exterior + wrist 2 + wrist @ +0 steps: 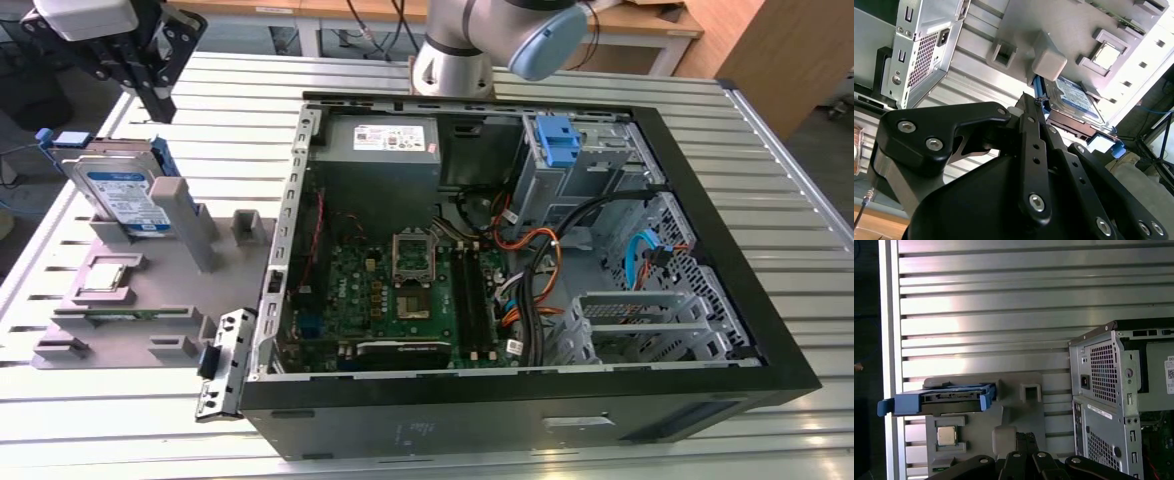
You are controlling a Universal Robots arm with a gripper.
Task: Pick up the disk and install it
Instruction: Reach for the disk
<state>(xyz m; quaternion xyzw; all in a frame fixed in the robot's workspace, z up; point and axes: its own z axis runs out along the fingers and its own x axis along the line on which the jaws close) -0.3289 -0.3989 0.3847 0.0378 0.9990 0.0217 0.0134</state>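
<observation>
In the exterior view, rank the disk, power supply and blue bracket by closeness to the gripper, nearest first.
1. Disk, in the fixture by the gripper.
2. Power supply, in the case's far corner.
3. Blue bracket, farther to the exterior view's right.

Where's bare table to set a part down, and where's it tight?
Free: the slat patch at the exterior view's lower left, between the grey fixture and the table edge; the slat strip bordered by the disk, the computer case and the robot base. Crowded: the fixture, with the disk standing in it near the gripper, and the cable-filled case interior.
</observation>
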